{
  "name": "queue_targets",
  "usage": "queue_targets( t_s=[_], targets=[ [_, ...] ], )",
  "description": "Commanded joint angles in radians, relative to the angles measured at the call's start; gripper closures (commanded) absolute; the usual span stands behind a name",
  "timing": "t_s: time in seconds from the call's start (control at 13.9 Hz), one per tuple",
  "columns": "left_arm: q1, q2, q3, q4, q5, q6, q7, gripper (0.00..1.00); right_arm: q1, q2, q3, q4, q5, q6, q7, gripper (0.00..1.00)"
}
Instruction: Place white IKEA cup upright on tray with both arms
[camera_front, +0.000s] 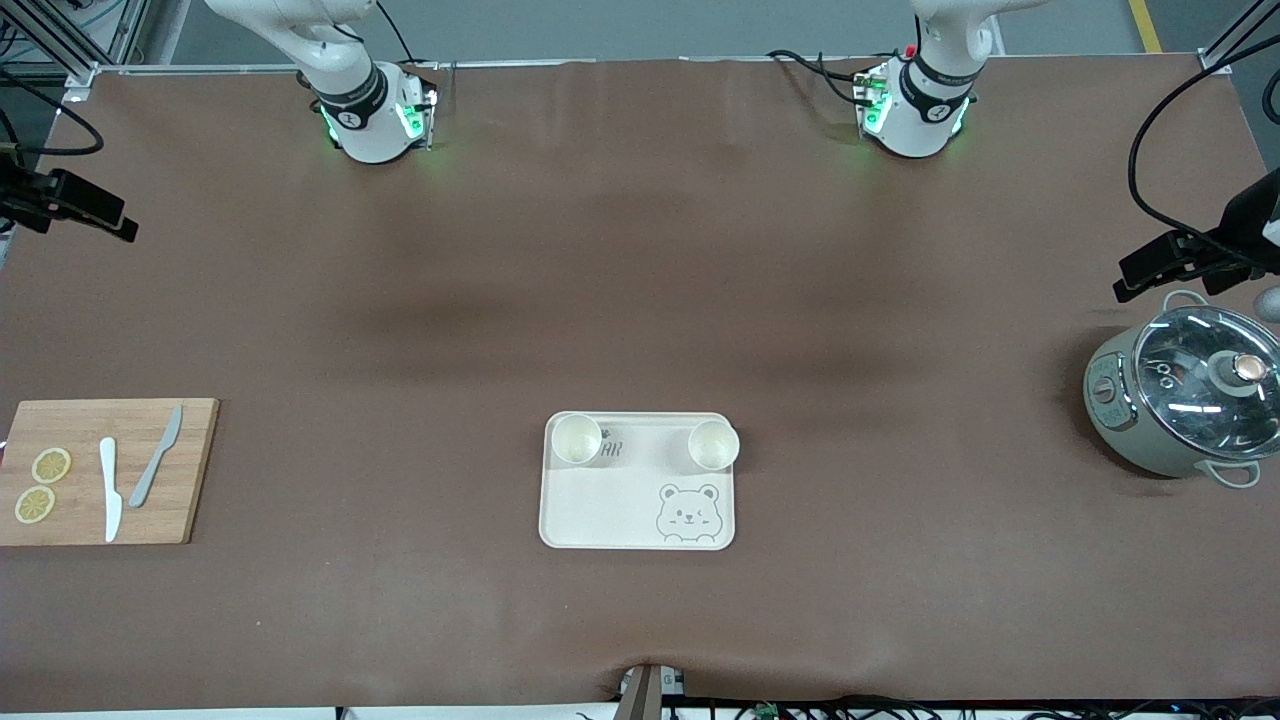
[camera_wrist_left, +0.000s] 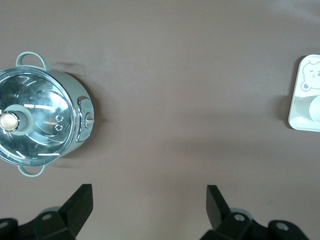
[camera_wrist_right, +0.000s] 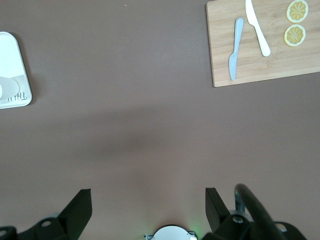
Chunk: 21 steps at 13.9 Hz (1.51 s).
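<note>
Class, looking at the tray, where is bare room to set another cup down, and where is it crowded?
Free: the tray floor nearer the camera, beside the bear drawing. Crowded: the edge toward the arms, holding both cups.

I see even, soft overhead light on the brown table, with faint blurry shadows across it. Glare streaks the pot's glass lid; everything looks sharp.
</note>
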Motion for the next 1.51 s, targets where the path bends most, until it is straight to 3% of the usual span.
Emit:
queue_targets(
  t_s=[0.0,0.43,0.58,0.86,1.44],
  targets=[
    [0.007,0.005,-0.003,0.022,-0.009,-0.004,-0.002,0.0,-0.014,-0.019,0.01,-0.015,-0.004,-0.005,-0.003,0.0],
    [0.002,-0.027,0.005,-0.01,-0.009,-0.009,0.026,0.0,-0.014,-0.019,0.01,-0.015,-0.004,-0.005,-0.003,0.0],
    [-0.108,-0.046,0.135,-0.018,-0.019,-0.015,0.027,0.0,-0.015,-0.019,0.01,-0.015,-0.004,-0.006,-0.003,0.0],
    [-0.231,-0.095,0.224,-0.067,-0.02,-0.015,-0.003,0.0,-0.015,-0.019,0.01,-0.015,-0.004,-0.006,-0.003,0.0],
    [-0.251,-0.095,0.215,-0.061,-0.013,-0.043,0.055,0.0,-0.015,-0.019,0.01,-0.015,-0.004,-0.005,-0.003,0.0]
  ],
)
